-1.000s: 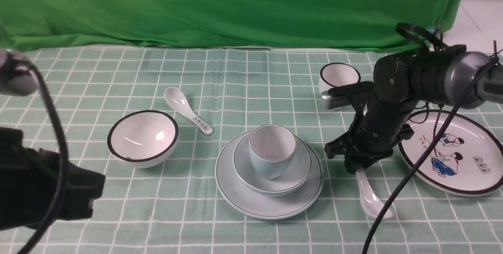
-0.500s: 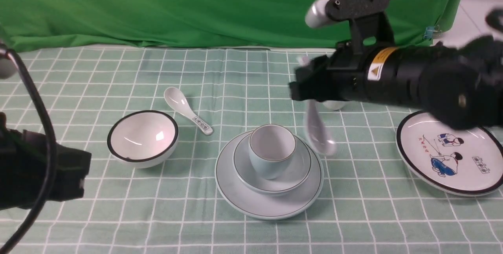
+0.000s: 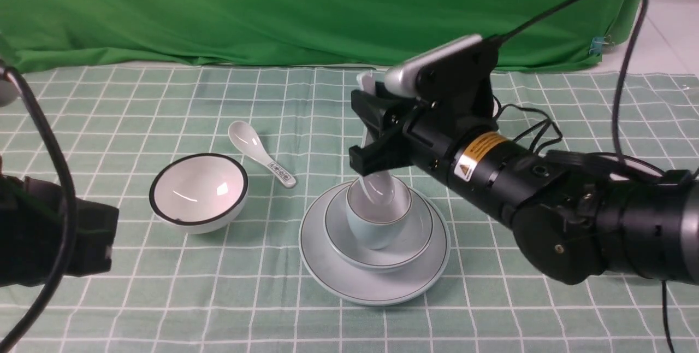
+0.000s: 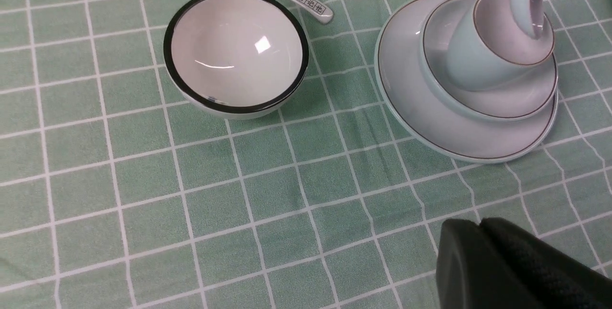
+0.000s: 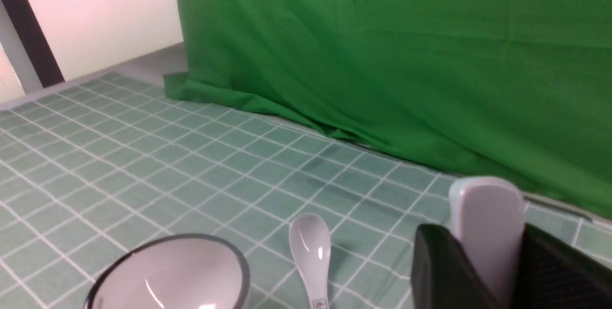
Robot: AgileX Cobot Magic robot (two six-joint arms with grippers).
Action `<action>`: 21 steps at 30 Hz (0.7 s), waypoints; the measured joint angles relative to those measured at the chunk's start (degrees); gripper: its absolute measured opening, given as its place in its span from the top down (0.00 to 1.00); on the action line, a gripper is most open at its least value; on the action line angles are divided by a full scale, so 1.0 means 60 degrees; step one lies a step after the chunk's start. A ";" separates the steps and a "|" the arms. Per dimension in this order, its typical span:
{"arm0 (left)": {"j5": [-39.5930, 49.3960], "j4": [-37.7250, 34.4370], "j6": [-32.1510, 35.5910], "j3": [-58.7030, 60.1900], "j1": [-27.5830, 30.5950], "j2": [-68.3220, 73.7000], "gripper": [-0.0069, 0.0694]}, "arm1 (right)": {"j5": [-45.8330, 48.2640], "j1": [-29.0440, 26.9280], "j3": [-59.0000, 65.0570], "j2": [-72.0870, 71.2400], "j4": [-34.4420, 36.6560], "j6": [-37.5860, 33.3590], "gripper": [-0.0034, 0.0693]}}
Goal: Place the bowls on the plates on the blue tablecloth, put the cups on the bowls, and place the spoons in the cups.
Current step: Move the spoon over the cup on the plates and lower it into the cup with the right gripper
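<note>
The pale blue cup [image 3: 377, 233] stands in the pale blue bowl [image 3: 416, 235] on the pale blue plate [image 3: 371, 284]. My right gripper [image 3: 372, 123] is shut on the plain spoon's handle [image 5: 487, 223] and holds it upright, its scoop end [image 3: 377, 189] inside the cup. The black-rimmed white bowl [image 3: 198, 192] sits on the tablecloth [image 3: 273, 298] at the left, with the printed spoon [image 3: 262, 159] behind it. My left gripper [image 4: 478, 225] is shut and empty above the cloth. The white cup and the cartoon plate are hidden behind my right arm.
The green backdrop cloth [image 3: 306, 9] hangs along the far edge. My right arm [image 3: 546, 205] and its cables stretch across the right half of the table. My left arm [image 3: 49, 238] fills the near left corner.
My right gripper lifted the plain spoon from the cloth at the right, carried it left and lowered its scoop end into the pale blue cup. The left arm shifted slightly.
</note>
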 joint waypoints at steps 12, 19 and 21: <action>0.0027 0.0027 0.0000 0.0000 0.0000 0.0000 0.90 | -0.0059 0.0000 0.0000 0.1004 0.0000 -0.0095 0.69; 0.0034 0.0027 -0.0040 0.0000 0.0000 0.0000 0.90 | 0.0345 0.0000 0.0004 0.0839 0.0000 -0.0114 0.55; 0.0034 0.0027 -0.0040 0.0000 0.0000 0.0000 0.90 | 0.0697 0.0000 0.0004 0.0679 0.0000 -0.0123 0.52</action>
